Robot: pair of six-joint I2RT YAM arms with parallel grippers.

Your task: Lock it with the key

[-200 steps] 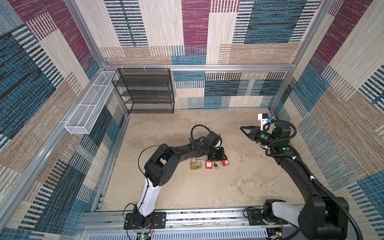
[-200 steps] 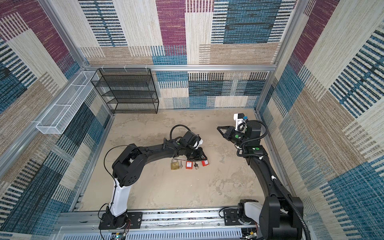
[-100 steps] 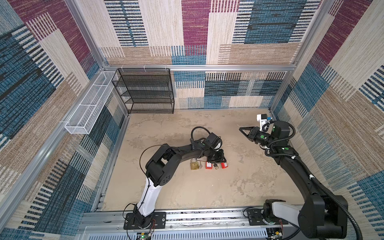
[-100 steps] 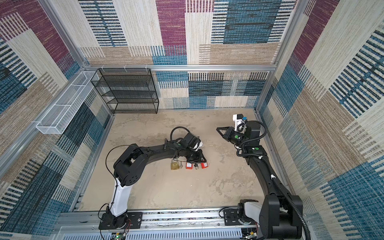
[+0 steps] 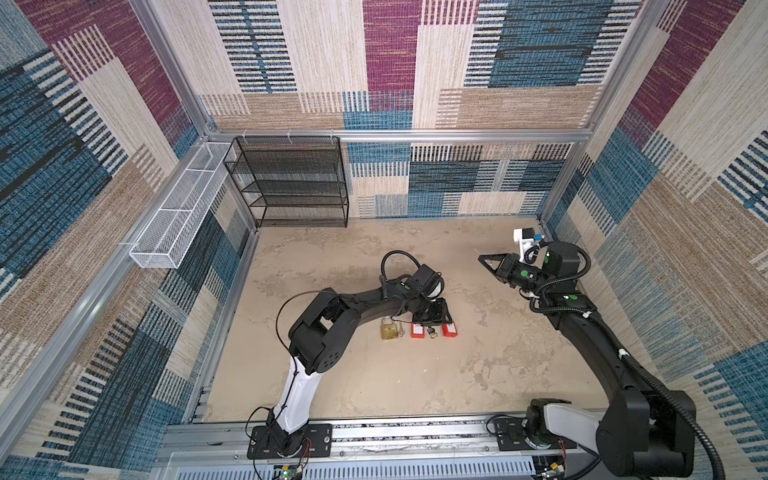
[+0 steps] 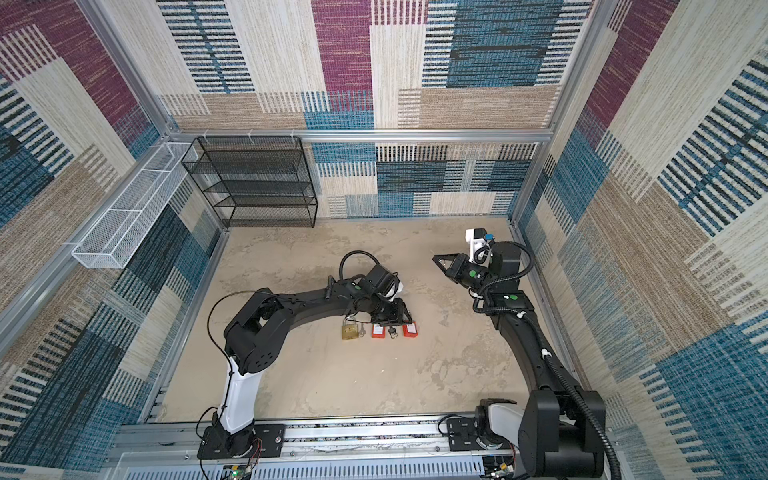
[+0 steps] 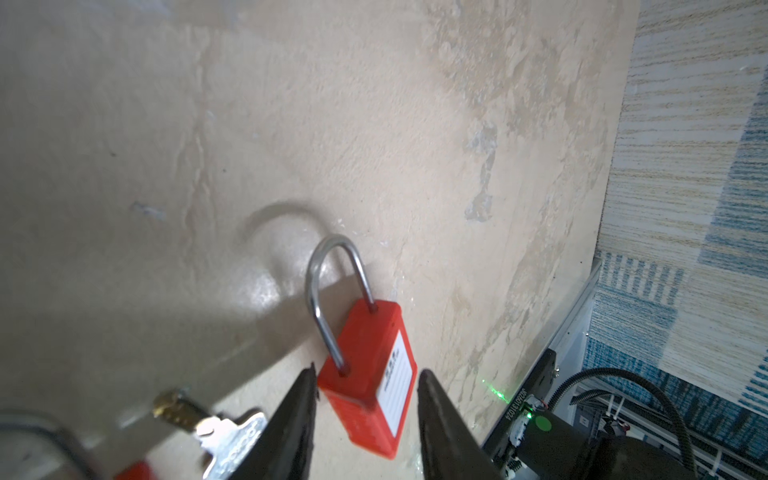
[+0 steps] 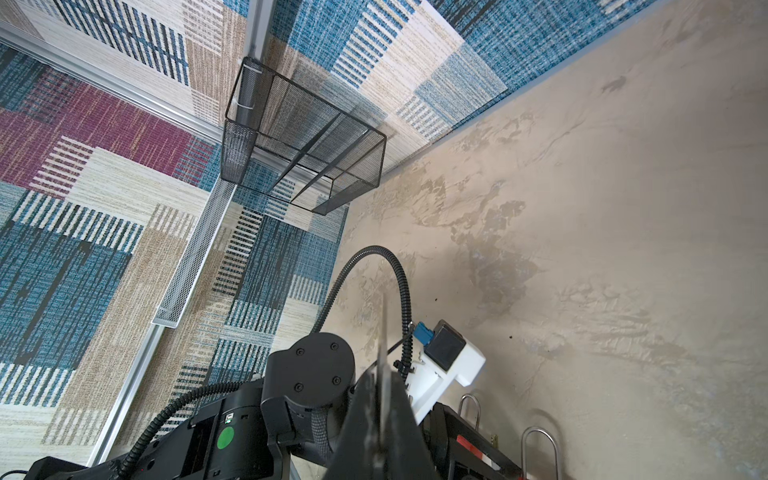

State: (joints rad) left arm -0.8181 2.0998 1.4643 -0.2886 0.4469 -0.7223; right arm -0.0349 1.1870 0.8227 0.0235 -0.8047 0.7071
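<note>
At right end of row on tabletop (image 5: 374,395), straddles flat red padlock (image 7: 368,374), axis and shackle aligned alike, with downturned left fingers (image 7: 291,428) parted; holds right fingers (image 8: 357,424) clenched, raised well apart.

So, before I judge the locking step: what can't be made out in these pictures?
Key: left wrist view, blurred and cut off by the bottom edge.
Red padlocks, loops: both top views, covered by the left hand.
Brass padlock: both top views, too small to tell locked from unlocked.
Thin sliver at the right hand: right wrist view, blurred, edge-on.
</note>
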